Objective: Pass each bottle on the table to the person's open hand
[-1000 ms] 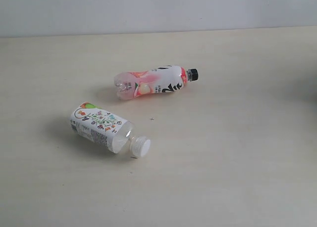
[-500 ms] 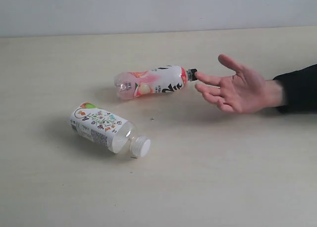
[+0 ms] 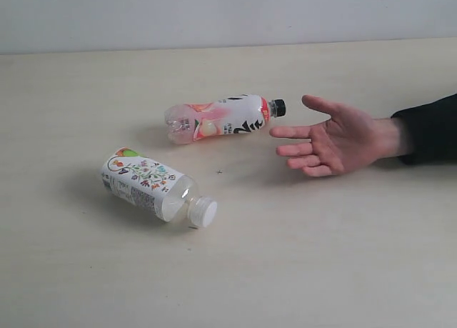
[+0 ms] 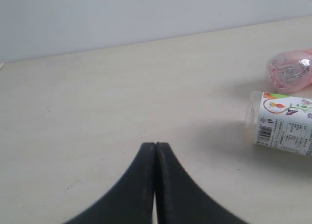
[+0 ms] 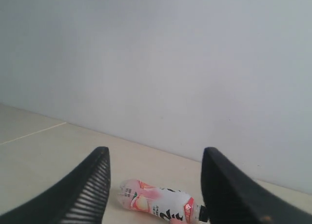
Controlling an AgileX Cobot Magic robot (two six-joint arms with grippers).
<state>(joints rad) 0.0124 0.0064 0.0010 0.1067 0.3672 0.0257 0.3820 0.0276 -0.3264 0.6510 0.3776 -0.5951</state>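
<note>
Left tool (image 4: pixel 155 153): fingers pressed together, low over the worktop (image 4: pixel 97 97). Right tool (image 5: pixel 155 155): fingers apart, gripping nothing. The pink bottle (image 3: pixel 221 118) lies on its side, its black cap pointing toward the open hand (image 3: pixel 335 136), near the fingertips but not touching. The floral bottle (image 3: pixel 153 186) lies on its side, well apart from the hand.

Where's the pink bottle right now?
Exterior view: the pink bottle lies on its side near centre, its black cap just left of the person's open hand, with the floral bottle below-left of it.
</note>
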